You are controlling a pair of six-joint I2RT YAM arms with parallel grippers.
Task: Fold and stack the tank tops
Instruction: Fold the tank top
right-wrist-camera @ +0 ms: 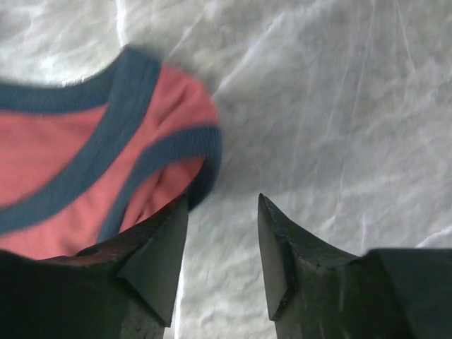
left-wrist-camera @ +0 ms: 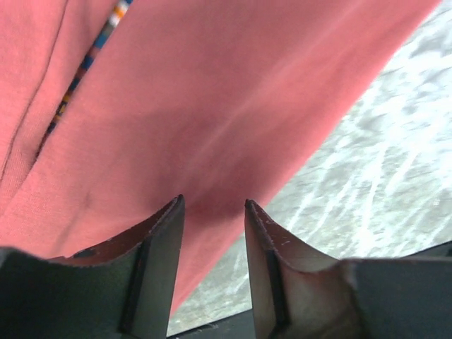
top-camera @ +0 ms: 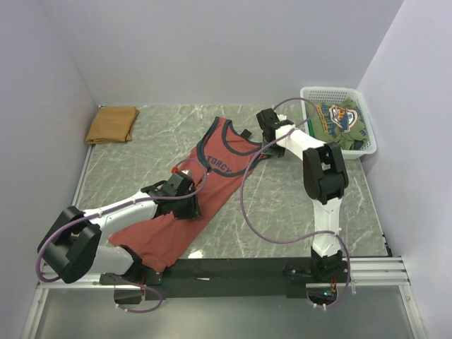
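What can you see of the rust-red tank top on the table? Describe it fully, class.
The rust-red tank top is soft cloth with dark neck and armhole trim and chest lettering. It lies unfolded, spread diagonally on the marbled table, neck toward the far side, hem at the near edge. The left gripper is over its middle, fingers open; the right gripper, fingers open, is beside one shoulder strap.
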